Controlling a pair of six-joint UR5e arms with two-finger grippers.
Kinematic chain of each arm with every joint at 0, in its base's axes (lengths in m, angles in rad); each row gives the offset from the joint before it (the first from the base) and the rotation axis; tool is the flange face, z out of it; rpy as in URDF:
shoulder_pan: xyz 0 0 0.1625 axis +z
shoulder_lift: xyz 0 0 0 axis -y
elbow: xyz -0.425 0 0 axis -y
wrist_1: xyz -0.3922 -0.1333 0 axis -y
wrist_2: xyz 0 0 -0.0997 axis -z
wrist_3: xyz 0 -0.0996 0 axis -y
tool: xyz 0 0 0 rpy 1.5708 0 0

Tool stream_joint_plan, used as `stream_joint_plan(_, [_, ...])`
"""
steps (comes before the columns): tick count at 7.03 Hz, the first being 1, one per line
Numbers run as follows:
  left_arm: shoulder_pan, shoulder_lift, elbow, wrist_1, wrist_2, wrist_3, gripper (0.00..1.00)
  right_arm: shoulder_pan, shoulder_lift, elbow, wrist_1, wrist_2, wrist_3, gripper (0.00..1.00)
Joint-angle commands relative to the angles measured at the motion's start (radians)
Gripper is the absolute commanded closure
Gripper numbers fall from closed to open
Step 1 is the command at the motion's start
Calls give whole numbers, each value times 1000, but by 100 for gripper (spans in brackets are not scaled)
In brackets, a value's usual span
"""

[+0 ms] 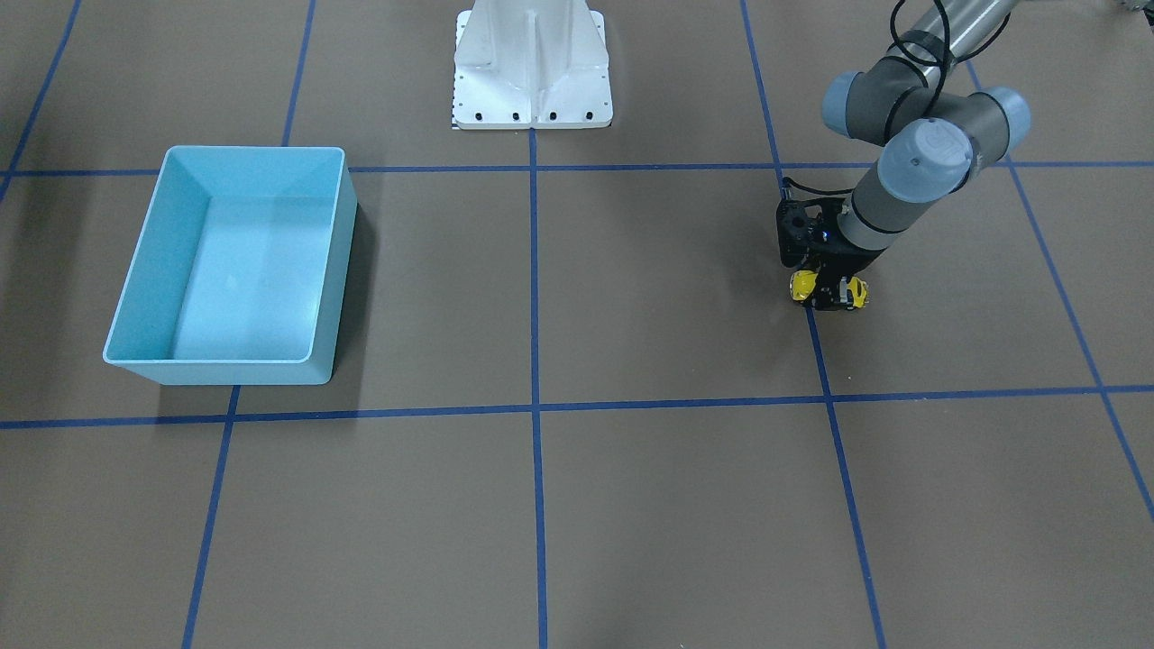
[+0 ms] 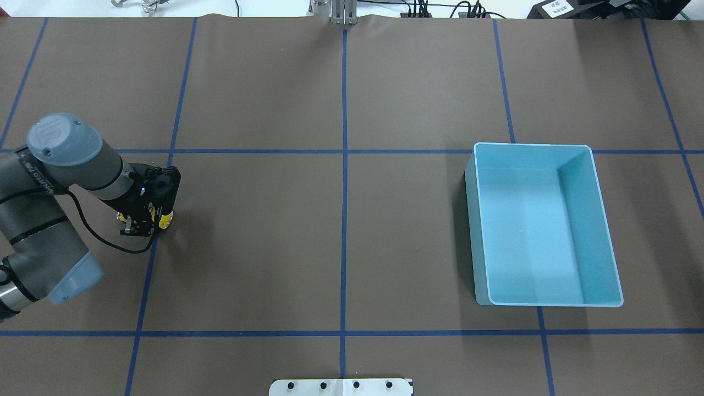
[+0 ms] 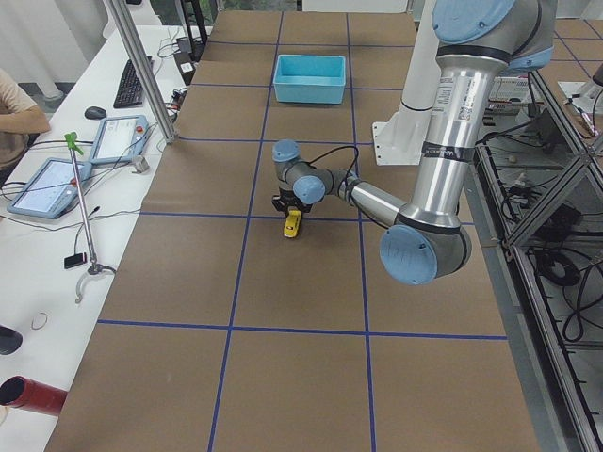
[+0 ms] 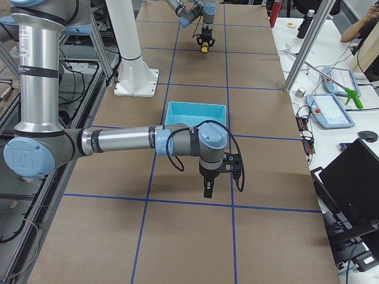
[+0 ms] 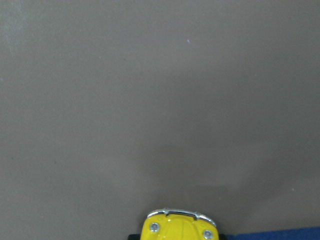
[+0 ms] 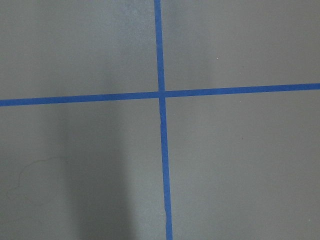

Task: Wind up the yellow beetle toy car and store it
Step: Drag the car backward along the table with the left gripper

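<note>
The yellow beetle toy car (image 1: 801,286) stands on the brown table by a blue tape line, on the robot's left side. My left gripper (image 1: 828,294) is down over it, its black fingers closed on the car's sides. The car also shows in the overhead view (image 2: 164,220), the exterior left view (image 3: 293,224) and at the bottom edge of the left wrist view (image 5: 180,228). My right gripper (image 4: 207,189) hangs over the table near the blue bin (image 4: 195,113); it shows only in the exterior right view, so I cannot tell if it is open or shut.
The blue bin (image 2: 531,145) is open-topped and holds nothing; it sits on the robot's right side, far from the car. The white robot base (image 1: 532,81) stands at the table's robot-side edge. Blue tape lines (image 6: 161,95) grid the brown surface.
</note>
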Motion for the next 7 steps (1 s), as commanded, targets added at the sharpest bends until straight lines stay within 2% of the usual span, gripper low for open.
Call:
stream_joint_plan(1, [-18, 34, -2, -61, -9, 1, 100, 0, 0, -1, 0, 0, 0, 0])
stream_joint_plan(7, [-40, 110, 2, -188, -36, 1, 100, 0, 0, -7, 0, -2, 0, 0])
